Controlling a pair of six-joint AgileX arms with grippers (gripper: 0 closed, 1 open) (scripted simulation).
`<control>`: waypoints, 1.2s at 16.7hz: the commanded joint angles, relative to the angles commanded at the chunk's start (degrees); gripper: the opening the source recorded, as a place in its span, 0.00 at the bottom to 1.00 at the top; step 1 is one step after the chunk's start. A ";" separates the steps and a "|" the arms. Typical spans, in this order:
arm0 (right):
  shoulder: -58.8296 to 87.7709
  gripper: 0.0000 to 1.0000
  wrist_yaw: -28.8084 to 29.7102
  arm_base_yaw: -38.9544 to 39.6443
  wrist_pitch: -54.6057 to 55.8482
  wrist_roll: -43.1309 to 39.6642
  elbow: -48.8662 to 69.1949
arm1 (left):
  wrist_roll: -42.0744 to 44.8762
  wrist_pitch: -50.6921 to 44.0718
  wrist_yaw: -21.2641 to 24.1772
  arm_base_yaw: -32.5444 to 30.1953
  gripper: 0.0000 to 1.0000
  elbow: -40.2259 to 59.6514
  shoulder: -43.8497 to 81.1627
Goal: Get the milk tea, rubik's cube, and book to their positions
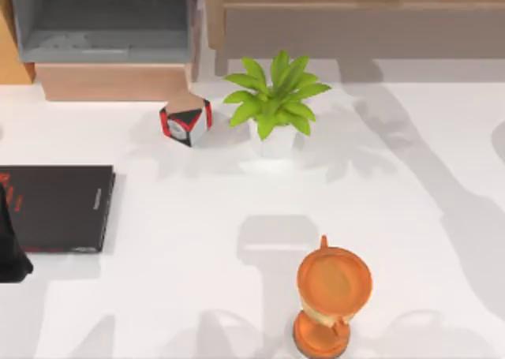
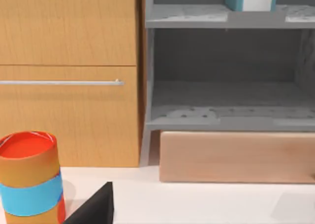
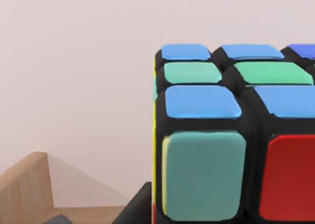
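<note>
Rigid, light rubik's cube [image 3: 231, 135] close before right wrist camera — slick stickers, best pinched across opposite flat faces; end effector state impossible to tell.

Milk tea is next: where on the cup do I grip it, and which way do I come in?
Take the milk tea by its round side wall, about at the blue band, pinching across its width. It stands upright with a flat red top, so a level approach from the side probably suits best, coming over the open table rather than from the wooden cabinet behind it.
</note>
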 joint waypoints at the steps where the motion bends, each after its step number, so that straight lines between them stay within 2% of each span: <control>1: 2.41 0.00 -0.75 -0.43 -0.35 0.07 2.90 | 0.00 0.00 0.00 0.00 1.00 0.00 0.00; 5: 11.07 0.00 -0.61 -2.00 -6.35 0.77 10.12 | 0.00 0.00 0.00 0.00 1.00 0.00 0.00; 8: 14.15 0.00 1.46 -2.55 -10.37 1.10 11.28 | 0.00 0.00 0.00 0.00 1.00 0.00 0.00; 13: 14.46 0.00 1.78 -2.49 -10.71 1.23 11.31 | 0.00 0.00 0.00 0.00 1.00 0.00 0.00; 20: 14.46 0.53 1.78 -2.49 -10.71 1.23 11.31 | 0.00 0.00 0.00 0.00 1.00 0.00 0.00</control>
